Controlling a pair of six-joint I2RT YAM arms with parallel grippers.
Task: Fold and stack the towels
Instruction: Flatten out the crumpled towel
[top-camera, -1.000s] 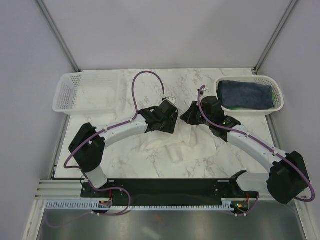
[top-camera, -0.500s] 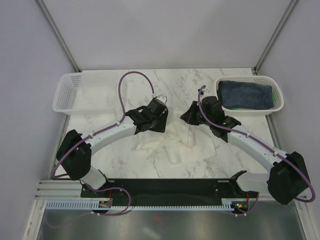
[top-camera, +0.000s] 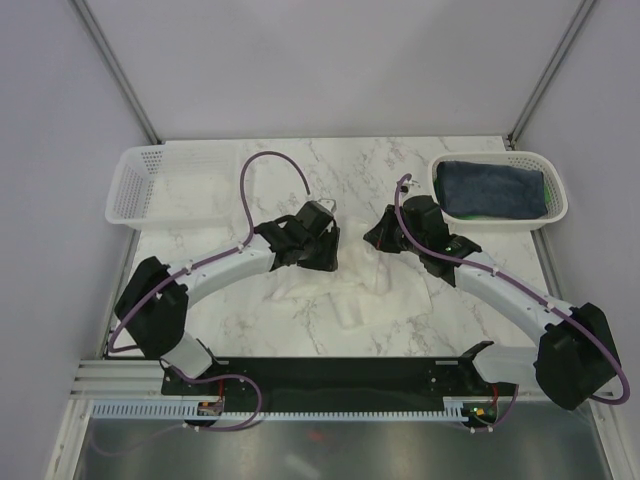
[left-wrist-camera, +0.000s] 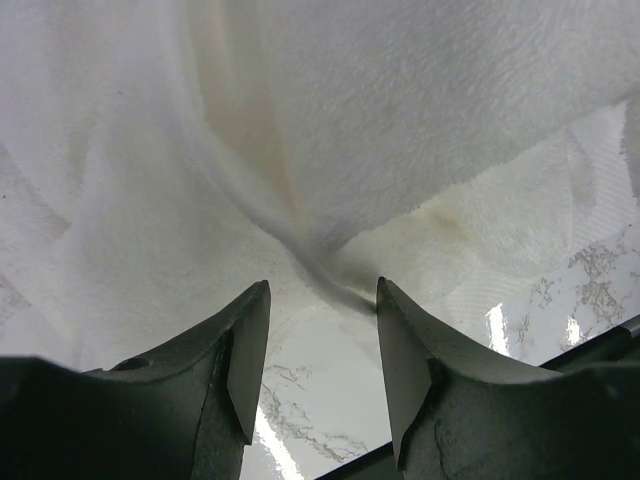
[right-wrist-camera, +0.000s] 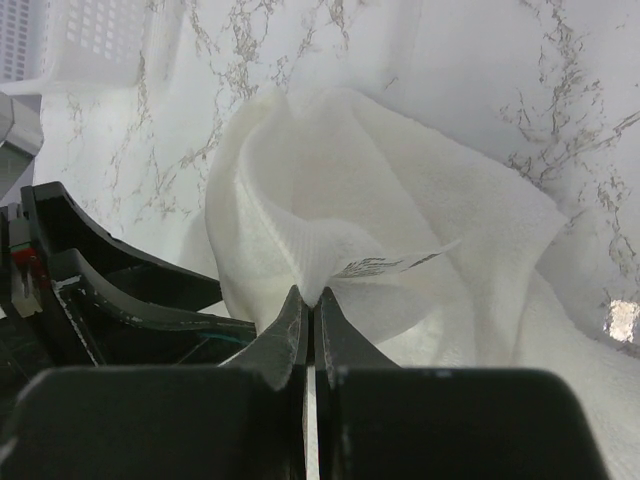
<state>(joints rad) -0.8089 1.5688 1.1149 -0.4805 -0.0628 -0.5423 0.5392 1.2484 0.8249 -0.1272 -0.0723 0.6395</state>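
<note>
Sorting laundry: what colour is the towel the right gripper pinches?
Cream-white towel, clearest in right wrist view.

large towel (top-camera: 405, 290) lies centred on the table (top-camera: 350, 170), left basket (top-camera: 125, 185) and right basket (top-camera: 556, 200) behind.

A white-and-grey marbled bench (top-camera: 360, 170) fills the middle of the booth, with pale wall panels (top-camera: 330, 60) behind it and slanted metal posts (top-camera: 115, 65) at the corners. A white mesh basket (top-camera: 135, 185) sits at its far left corner; what lies inside seems pale but is hard to read. Another basket (top-camera: 556, 195) sits at the far right. Along the near edge run a black mounting plate (top-camera: 340, 372) and a slotted white cable duct (top-camera: 330, 410).
</note>
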